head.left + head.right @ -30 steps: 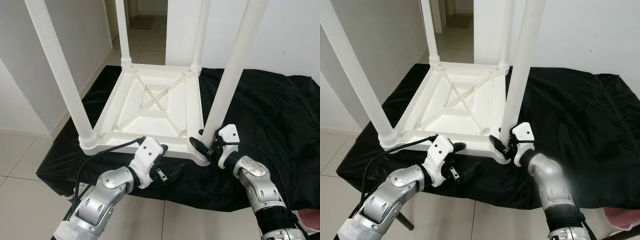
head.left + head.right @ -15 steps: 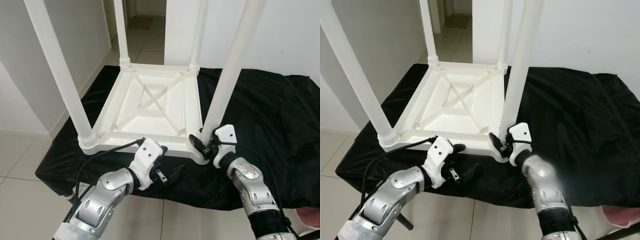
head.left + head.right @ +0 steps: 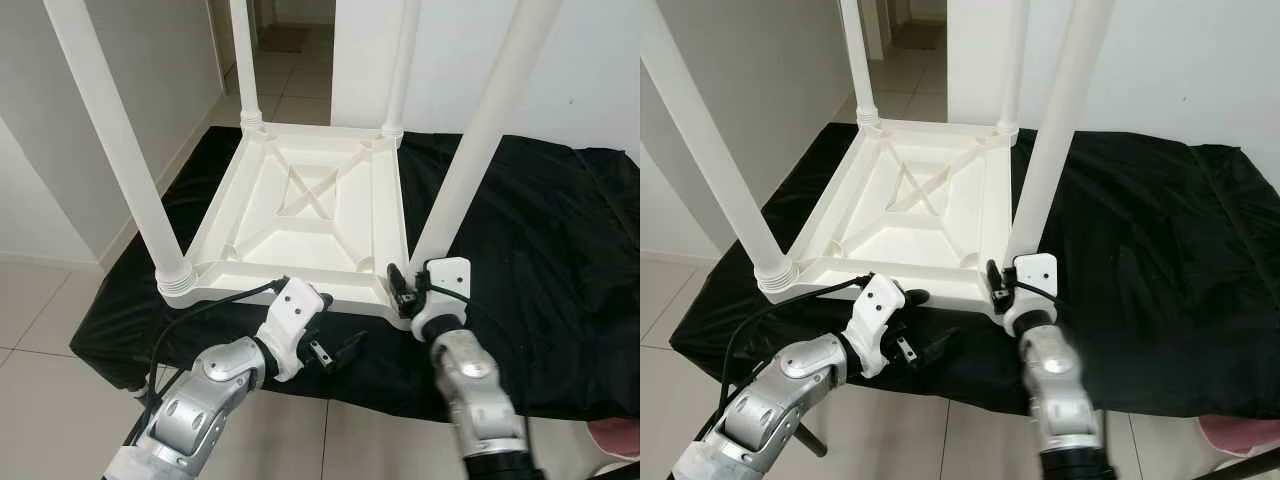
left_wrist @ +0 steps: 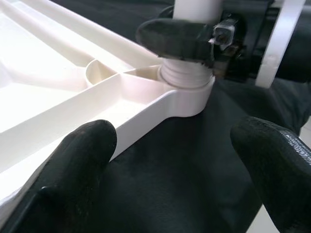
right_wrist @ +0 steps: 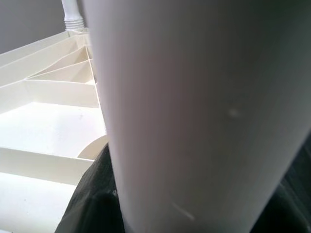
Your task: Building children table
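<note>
White plastic children's table (image 3: pixel 310 215) sits upside down on the black-draped worktop (image 3: pixel 540 240), toward its left half, near edge along the worktop's front edge. All four legs look socketed: front-left leg (image 3: pixel 115 150), the two rear legs, and the front-right leg (image 3: pixel 480 150).

Left gripper (image 3: pixel 335 350) hovers at the front edge just below the tabletop rim, jaws wide, holding nothing.

Right gripper (image 3: pixel 405 290) is at the base of the front-right leg, jaws clamped around it just above the threaded collar (image 4: pixel 187 80).

Judgement: assembly nearly done. Left: final tightening of that leg, then flipping upright.
</note>
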You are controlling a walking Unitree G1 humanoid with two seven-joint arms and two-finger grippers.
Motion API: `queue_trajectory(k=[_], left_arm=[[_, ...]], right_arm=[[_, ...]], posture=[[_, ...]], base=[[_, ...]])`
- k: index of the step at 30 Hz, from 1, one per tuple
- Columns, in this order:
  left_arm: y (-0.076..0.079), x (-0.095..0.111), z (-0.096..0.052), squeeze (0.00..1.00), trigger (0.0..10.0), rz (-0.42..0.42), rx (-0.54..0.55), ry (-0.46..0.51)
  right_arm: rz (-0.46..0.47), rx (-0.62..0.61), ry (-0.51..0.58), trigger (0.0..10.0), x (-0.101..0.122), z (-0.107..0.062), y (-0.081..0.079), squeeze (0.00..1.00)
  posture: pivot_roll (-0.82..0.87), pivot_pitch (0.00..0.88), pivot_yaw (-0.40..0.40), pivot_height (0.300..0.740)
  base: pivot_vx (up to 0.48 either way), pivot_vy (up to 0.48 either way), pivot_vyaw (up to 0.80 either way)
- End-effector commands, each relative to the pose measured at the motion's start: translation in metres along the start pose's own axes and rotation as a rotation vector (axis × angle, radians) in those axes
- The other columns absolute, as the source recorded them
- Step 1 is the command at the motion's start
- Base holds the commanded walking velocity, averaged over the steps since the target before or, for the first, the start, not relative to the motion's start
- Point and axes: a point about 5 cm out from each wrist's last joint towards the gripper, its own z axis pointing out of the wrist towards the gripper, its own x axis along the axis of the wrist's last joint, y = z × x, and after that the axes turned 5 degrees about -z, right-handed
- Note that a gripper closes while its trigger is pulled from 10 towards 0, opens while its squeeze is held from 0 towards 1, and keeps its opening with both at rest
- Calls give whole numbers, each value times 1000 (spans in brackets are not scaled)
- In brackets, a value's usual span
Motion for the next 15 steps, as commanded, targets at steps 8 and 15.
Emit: queue_trajectory(k=[8, 15], left_arm=[[4, 0, -4, 0, 10000, 7, -29, -13], [7, 2, -4, 0, 10000, 8, -42, -20]], right_arm=[[72, -88, -16, 10000, 1, -5, -10, 192], [60, -3, 27, 10000, 9, -2, -5, 1000]], posture=[[-31, 0, 31, 740], [-21, 50, 22, 740]], base=[[0, 0, 0], [0, 0, 0]])
